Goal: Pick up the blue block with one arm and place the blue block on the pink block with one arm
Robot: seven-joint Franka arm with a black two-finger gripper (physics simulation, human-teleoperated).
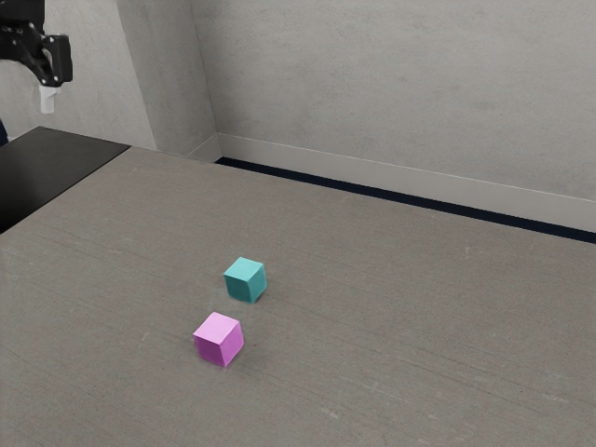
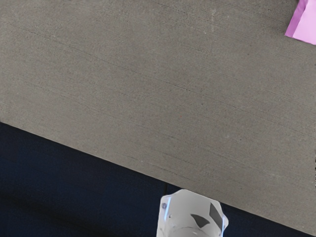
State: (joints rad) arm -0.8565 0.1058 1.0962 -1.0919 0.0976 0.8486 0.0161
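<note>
Well, the black gripper [image 1: 47, 97] hangs upper left (clenched or released, can't tell), well apart from the teal-blue cube [image 1: 246, 279] and the pink cube [image 1: 219, 338].

Exterior view: set at the arm's side, raised, looking down and across the grey table [image 1: 419, 372] toward the far wall [image 1: 391, 84], far enough back to take in most of the tabletop. Wrist view: mounted at the arm's end, well above the table, facing down onto one edge. Shared by both: tabletop and pink block [image 1: 219, 338] [image 2: 302, 22].
</note>
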